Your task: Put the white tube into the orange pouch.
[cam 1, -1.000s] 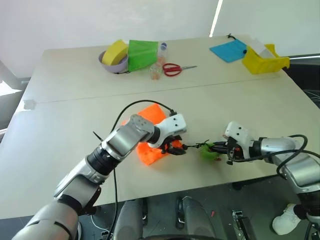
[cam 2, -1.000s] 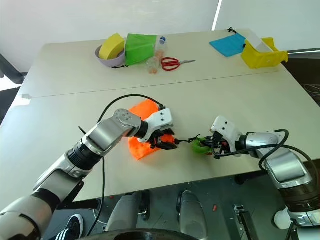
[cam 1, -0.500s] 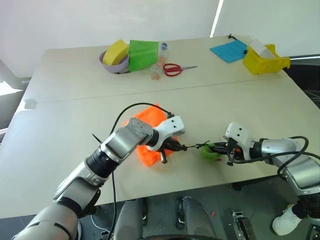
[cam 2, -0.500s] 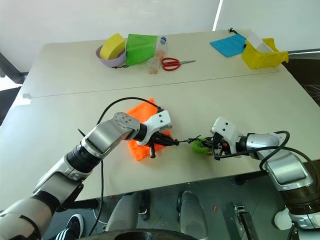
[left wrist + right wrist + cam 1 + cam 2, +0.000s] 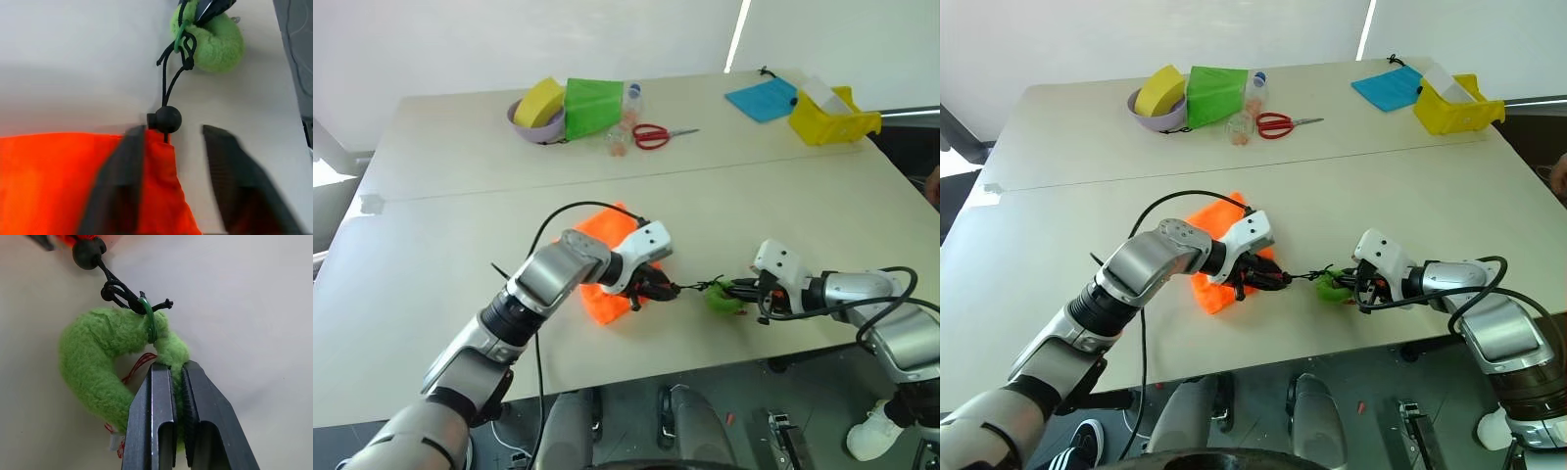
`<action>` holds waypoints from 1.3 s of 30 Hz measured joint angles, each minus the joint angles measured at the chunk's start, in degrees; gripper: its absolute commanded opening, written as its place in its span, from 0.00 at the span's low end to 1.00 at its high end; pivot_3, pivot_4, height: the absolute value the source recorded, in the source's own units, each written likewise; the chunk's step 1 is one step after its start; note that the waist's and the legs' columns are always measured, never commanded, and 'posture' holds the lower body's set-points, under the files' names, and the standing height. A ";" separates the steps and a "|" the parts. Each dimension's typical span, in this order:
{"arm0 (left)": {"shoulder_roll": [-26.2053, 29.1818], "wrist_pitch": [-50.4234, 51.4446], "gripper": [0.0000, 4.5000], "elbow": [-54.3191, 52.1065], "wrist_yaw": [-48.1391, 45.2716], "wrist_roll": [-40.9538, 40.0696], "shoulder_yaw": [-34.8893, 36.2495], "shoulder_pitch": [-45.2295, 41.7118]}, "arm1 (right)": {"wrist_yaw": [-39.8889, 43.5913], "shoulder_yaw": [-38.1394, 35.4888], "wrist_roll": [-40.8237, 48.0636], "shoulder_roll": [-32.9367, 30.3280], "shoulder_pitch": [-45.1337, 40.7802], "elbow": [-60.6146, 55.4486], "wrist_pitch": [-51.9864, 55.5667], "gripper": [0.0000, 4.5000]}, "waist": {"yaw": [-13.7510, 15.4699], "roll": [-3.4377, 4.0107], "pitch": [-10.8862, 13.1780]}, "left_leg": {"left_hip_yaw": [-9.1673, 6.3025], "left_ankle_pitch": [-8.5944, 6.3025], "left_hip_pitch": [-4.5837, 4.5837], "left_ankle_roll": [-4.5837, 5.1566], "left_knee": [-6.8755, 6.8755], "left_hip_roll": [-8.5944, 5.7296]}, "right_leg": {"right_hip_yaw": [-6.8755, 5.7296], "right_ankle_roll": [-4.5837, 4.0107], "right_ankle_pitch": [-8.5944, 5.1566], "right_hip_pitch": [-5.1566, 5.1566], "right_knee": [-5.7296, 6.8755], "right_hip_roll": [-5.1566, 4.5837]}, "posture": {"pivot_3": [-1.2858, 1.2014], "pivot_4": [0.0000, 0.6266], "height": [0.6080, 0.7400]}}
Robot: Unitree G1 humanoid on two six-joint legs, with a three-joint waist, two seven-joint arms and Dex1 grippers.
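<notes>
You can't make out the white tube anywhere. The orange pouch point(image 5: 607, 262) lies near the table's point(image 5: 431, 245) front edge, partly covered by your left gripper point(image 5: 171, 161), whose fingers stand apart astride the cord-lock corner. Your right gripper point(image 5: 177, 377) is clenched on the green pompom point(image 5: 93, 362), its black cord point(image 5: 171, 81) running to the pouch. Scissors point(image 5: 656, 134), green pouch point(image 5: 590, 105) and blue pouch point(image 5: 761, 99) sit far back.

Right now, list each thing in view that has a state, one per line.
orange pouch: lying flat on the table, corner between the left fingers.
cord stopper: up against the pouch's mouth.
green pompom: on the table, pinched by the right gripper.
left gripper: open, astride the pouch's corner.
right gripper: shut on the pompom.
red scissors: closed, lying flat.
</notes>
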 measured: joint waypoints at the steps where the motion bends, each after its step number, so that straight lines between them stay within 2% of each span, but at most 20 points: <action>1: 0.14 -0.13 0.62 -0.01 0.05 0.01 -0.02 0.00 | -0.01 0.00 0.00 0.00 -0.01 0.00 0.03 0.00 | 0.00 0.00 0.00 | 0.00 0.00 0.00 0.00 0.00 0.00 | 0.00 -0.01 0.01 0.00 0.00 0.00 | 0.52 0.24 1.00; 5: 0.62 -1.58 0.62 -0.08 0.96 0.84 -0.29 0.32 | -0.03 0.02 -0.01 0.01 -0.05 0.00 0.08 0.00 | 0.01 0.00 0.00 | 0.00 0.00 0.00 0.00 0.00 0.00 | 0.00 -0.02 0.01 0.00 0.00 0.00 | 0.52 0.24 1.00; 11: -3.06 -1.85 0.62 0.81 5.65 1.65 -0.03 1.46 | -0.28 0.08 -0.30 0.19 -0.06 -0.31 0.12 0.00 | -0.01 -0.01 0.00 | 0.00 0.00 0.00 0.00 0.02 0.01 | 0.01 -0.02 0.02 0.01 0.00 -0.02 | 0.52 0.24 1.00; 22: -2.71 1.74 0.62 -1.87 6.97 0.05 0.02 2.53 | -0.82 0.17 -0.40 0.53 -0.03 -0.51 0.19 0.00 | -0.05 -0.01 0.00 | -0.01 0.00 0.00 0.00 0.01 0.00 | 0.00 -0.06 0.04 0.00 0.00 0.00 | 0.52 0.24 1.00; 25: -2.57 2.20 0.42 -2.44 7.40 0.18 -0.26 2.64 | -0.83 0.19 -0.42 0.57 -0.07 -0.51 0.19 0.00 | -0.05 0.00 0.00 | -0.01 0.00 0.00 0.00 0.01 0.00 | 0.00 -0.06 0.04 0.00 0.01 0.01 | 0.52 0.24 1.00; 28: -2.21 2.08 0.08 -2.38 8.09 0.60 -0.64 2.64 | -0.87 0.31 -0.51 0.58 -0.18 -0.51 0.22 0.00 | -0.06 0.00 0.00 | -0.01 0.00 0.00 0.00 0.01 0.00 | 0.00 -0.06 0.04 0.00 0.00 0.01 | 0.52 0.24 1.00; 39: -1.80 0.68 0.08 -2.25 7.73 0.40 -0.82 2.67 | -1.01 0.53 -0.86 0.72 -0.38 -0.54 0.23 0.00 | -0.09 0.00 0.00 | -0.01 0.00 0.01 -0.01 0.01 0.01 | 0.00 -0.07 0.04 0.00 0.00 0.01 | 0.52 0.24 1.00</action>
